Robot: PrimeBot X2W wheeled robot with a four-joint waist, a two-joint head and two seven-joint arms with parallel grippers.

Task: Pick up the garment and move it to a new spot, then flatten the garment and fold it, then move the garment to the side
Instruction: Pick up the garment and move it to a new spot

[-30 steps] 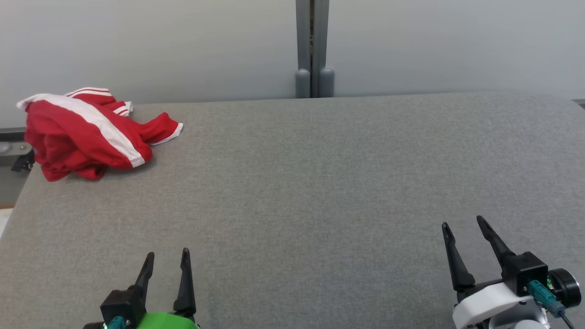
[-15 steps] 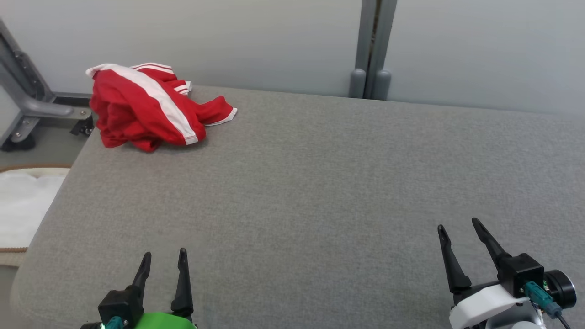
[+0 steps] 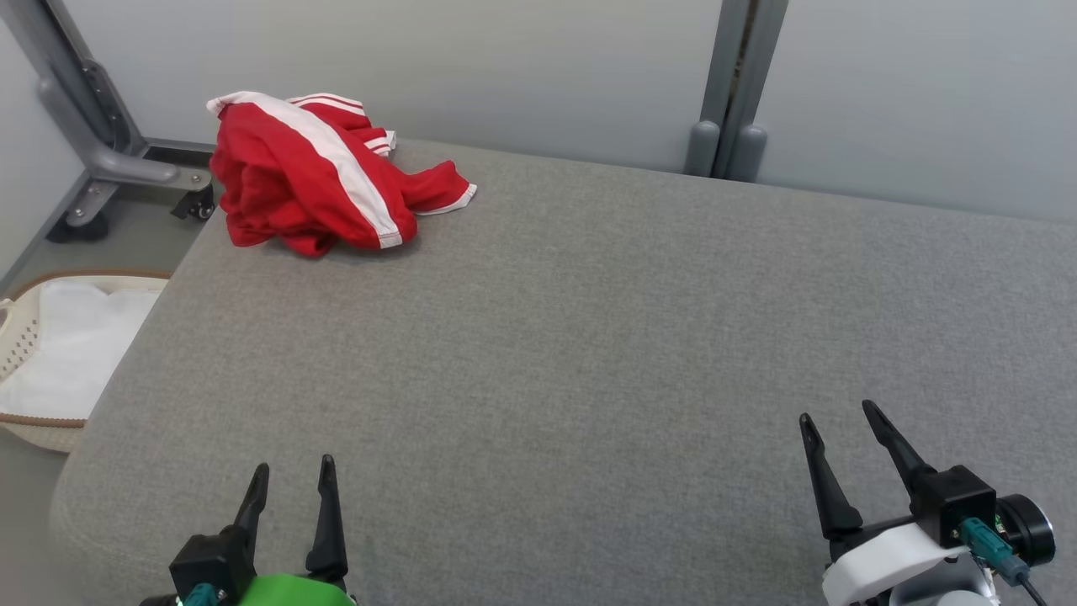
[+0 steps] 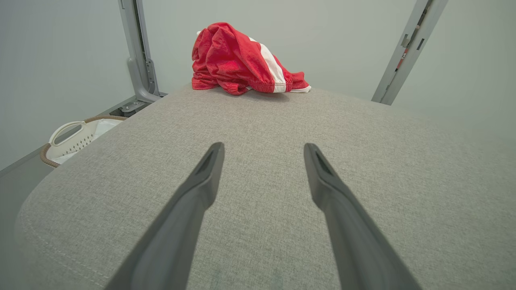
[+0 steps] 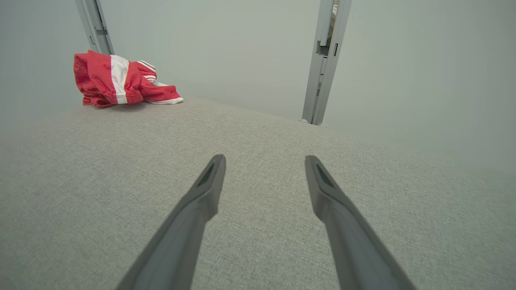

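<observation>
- Nearest in the head view, at about 7 o'clock, the left gripper (image 3: pixel 294 465) hovers over the front edge of the grey padded table (image 3: pixel 589 337). Its two dark fingers are spread wide with nothing between them. The left wrist view shows the same gap (image 4: pixel 263 146), with only bare fabric behind it.
- At about 5 o'clock the right gripper (image 3: pixel 836 411) also stands wide apart and empty above the table. In its wrist view (image 5: pixel 265 158) the fingers point across plain grey cloth.
- At 9 o'clock, off the table's left edge and lower down, sits a white laundry basket (image 3: pixel 34 337) with a brown rim and white cloth inside.
- Farther off, at 11 o'clock, the red garment (image 3: pixel 311 181) with white stripes lies crumpled in a heap at the table's far left corner, well apart from both grippers. It appears at 12 o'clock in the left wrist view (image 4: pixel 238 60) and at 10 o'clock in the right (image 5: pixel 117 80).
- Beyond the far edge, at 1 o'clock, a grey metal post (image 3: pixel 740 84) rises against the pale wall (image 3: pixel 522 67).
</observation>
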